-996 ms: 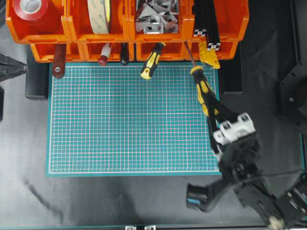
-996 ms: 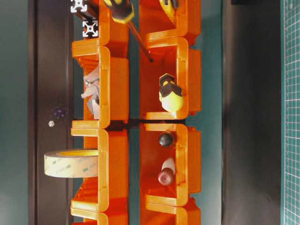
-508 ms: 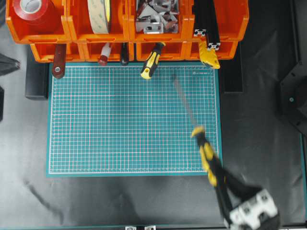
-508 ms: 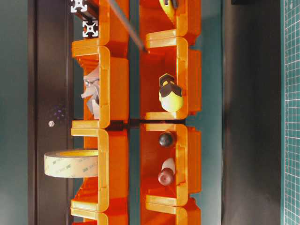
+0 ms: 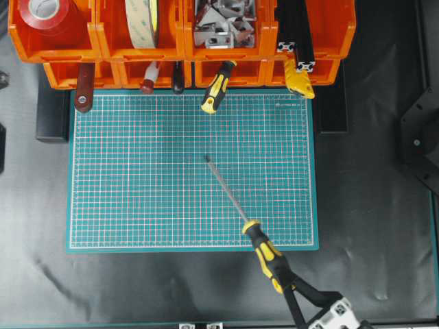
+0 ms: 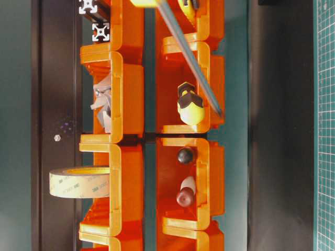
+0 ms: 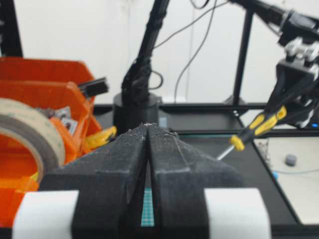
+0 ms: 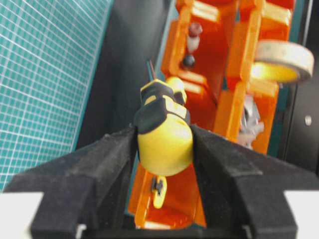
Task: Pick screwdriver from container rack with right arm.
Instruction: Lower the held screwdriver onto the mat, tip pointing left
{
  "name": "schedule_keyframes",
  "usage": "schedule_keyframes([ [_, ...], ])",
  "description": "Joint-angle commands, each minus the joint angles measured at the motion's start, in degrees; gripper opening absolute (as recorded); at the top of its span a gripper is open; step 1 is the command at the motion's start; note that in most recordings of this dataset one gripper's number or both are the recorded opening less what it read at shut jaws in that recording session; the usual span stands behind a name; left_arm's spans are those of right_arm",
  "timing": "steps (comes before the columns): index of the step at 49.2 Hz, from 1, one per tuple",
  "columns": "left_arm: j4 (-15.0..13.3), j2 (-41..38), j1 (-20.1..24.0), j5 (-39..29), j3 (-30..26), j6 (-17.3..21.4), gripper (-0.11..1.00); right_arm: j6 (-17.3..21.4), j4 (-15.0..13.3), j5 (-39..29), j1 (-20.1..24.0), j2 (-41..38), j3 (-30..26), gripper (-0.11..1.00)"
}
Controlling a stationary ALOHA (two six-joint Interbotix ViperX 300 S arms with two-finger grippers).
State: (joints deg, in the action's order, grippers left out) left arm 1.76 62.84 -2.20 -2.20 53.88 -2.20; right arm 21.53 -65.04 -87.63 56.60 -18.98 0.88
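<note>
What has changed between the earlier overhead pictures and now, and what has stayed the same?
The right gripper, shut on the screwdriver, drew it out of the rack and swung it down toward the mat's near edge; its tip now points over the mat's middle. The grip held throughout. The rack, the tape and the stubby yellow screwdriver stayed put.

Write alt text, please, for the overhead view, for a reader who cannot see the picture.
The right gripper, at the bottom edge, holds a black-and-yellow screwdriver by its handle, its shaft slanting up-left over a green cutting mat. Along the top stands an orange container rack with tape rolls, metal parts and other tools.
</note>
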Motion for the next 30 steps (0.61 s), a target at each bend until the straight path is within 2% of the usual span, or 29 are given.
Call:
schedule_keyframes([
  [1, 0.2, -0.7, -1.1, -1.8, -2.6, -0.2, 0.00, -0.2, -0.4, 1.7, -0.6, 2.3, 0.5, 0.36],
  [17, 0.2, -1.0, -1.5, -4.2, -2.6, -0.3, 0.00, -0.1, -0.4, 14.7, -5.5, 5.0, 8.6, 0.36],
  [30, 0.2, -1.0, -1.5, -5.3, -2.6, -0.2, 0.00, 0.2, -0.4, 27.1, -12.9, 5.7, 13.5, 0.36],
])
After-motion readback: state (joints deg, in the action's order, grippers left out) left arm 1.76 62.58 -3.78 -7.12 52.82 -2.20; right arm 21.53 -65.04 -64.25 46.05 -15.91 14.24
